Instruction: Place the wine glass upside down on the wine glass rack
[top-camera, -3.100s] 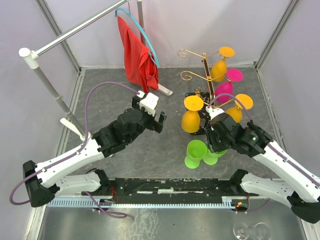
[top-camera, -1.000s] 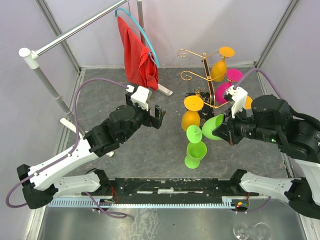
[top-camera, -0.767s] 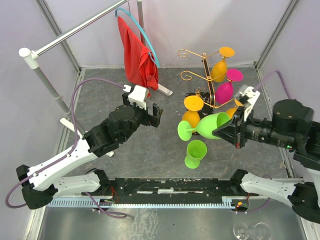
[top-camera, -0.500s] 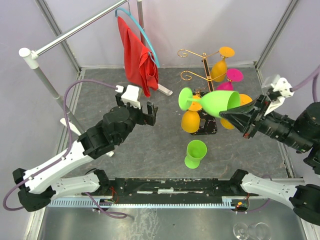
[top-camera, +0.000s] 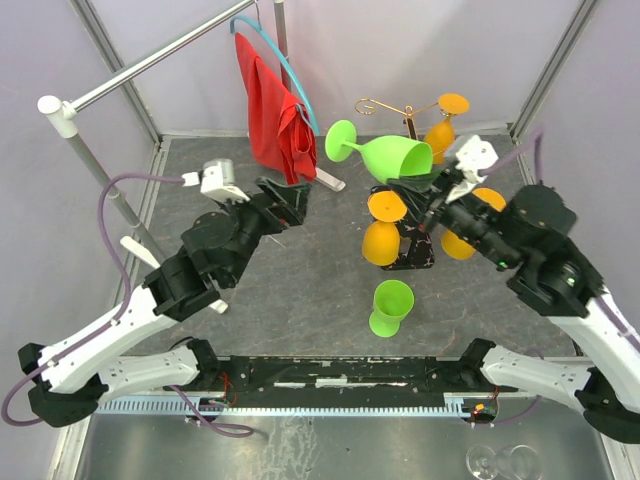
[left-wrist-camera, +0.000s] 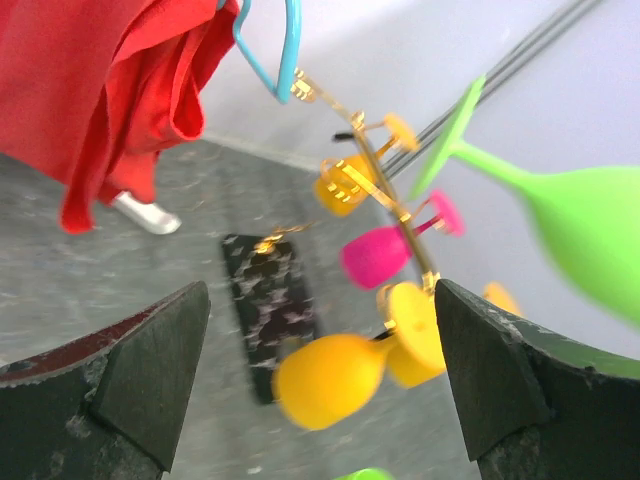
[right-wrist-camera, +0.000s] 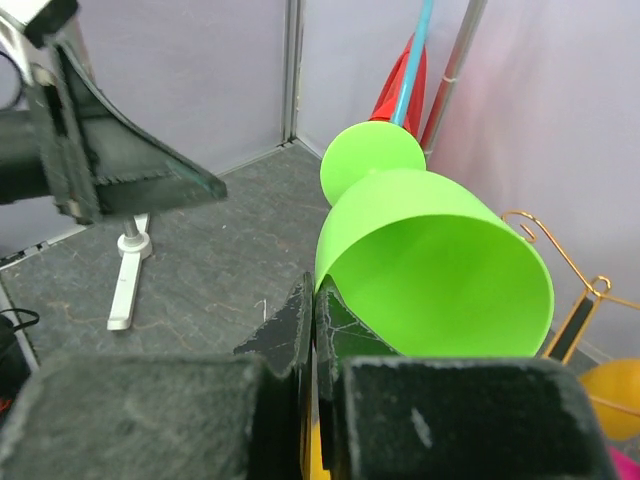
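My right gripper (top-camera: 424, 181) is shut on the rim of a lime-green wine glass (top-camera: 388, 157), one finger inside the bowl and one outside (right-wrist-camera: 315, 300). The glass (right-wrist-camera: 440, 270) lies almost sideways in the air, foot toward the back left, level with the top of the wine glass rack (top-camera: 409, 122). The rack is a gold wire tree on a black marbled base (top-camera: 412, 250). Orange glasses (top-camera: 381, 242) hang on it, and a pink one (left-wrist-camera: 378, 256) shows in the left wrist view. My left gripper (top-camera: 287, 197) is wide open and empty (left-wrist-camera: 320, 292), left of the rack.
A second green glass (top-camera: 390, 305) stands upright on the mat in front of the rack. A red cloth on a blue hanger (top-camera: 275, 115) hangs from a metal rail (top-camera: 150, 62) at the back left. Clear glasses (top-camera: 500, 462) lie beyond the near edge.
The right arm has carried the green glass up off the table and back toward the rack's top, swinging its foot to the back left. The left arm has risen, still open.
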